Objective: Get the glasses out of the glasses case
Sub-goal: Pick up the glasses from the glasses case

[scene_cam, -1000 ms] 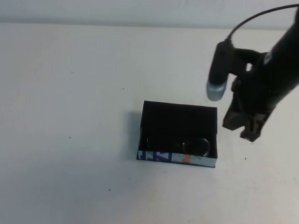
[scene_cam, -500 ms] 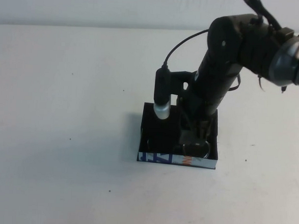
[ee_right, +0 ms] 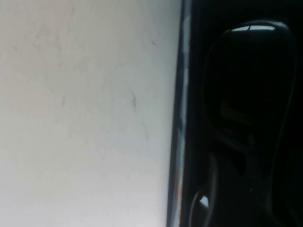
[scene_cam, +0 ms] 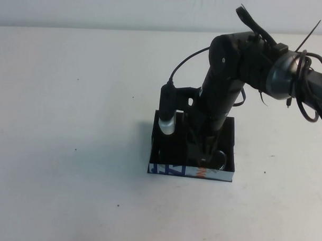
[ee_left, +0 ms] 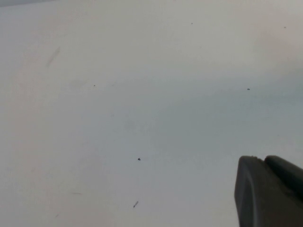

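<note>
The glasses case (scene_cam: 172, 169) is a shallow black open box at the table's middle, its white side with blue shapes and an orange mark facing me. The dark glasses (scene_cam: 219, 159) lie inside along that side; one lens shows to the right of the arm. My right gripper (scene_cam: 201, 155) is down inside the case, over the middle of the glasses. In the right wrist view, a lens (ee_right: 246, 71) and the case's wall (ee_right: 180, 118) fill the right part of the frame. My left gripper (ee_left: 262, 161) is shut and empty over bare table, away from the case.
The white table (scene_cam: 72, 96) spreads out around the case. The right arm's wrist camera (scene_cam: 167, 118) hangs over the case's back left corner. A cable (scene_cam: 187, 63) loops above it.
My right arm has swung left from beside the case's right side and dropped into the case, onto the glasses. The case has not moved.
</note>
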